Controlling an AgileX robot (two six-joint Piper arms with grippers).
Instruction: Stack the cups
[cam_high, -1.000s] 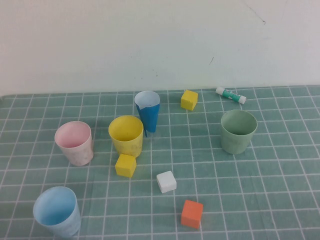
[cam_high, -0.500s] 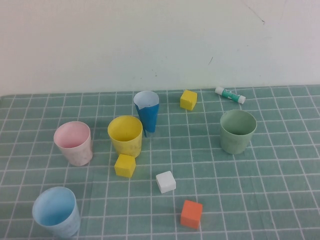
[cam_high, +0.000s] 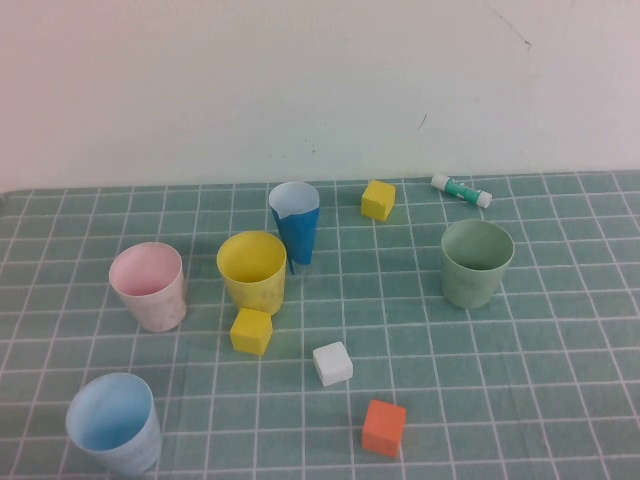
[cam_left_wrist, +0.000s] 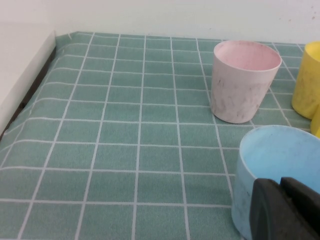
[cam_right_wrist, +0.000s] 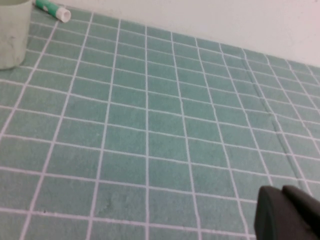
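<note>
**Stack not started: 0 of 4 cups nested**

All 4 cups stand apart on the worktop (cam_high: 560, 400). Pink cup (cam_high: 148, 286) far left, yellow cup (cam_high: 252, 272) just right of it, light blue cup (cam_high: 113, 421) near-left, sage green cup (cam_high: 477, 263) well apart on the right. Each is upright, mouth up, long axis vertical, taper narrowing toward the base. Nothing lifted yet, so every nesting step is left.

Left gripper (cam_left_wrist: 287, 210): jaws closed, empty, raised and just beside the light blue cup. Right gripper (cam_right_wrist: 287, 214): jaws closed, empty, over bare worktop, well away from the sage green cup.
</note>
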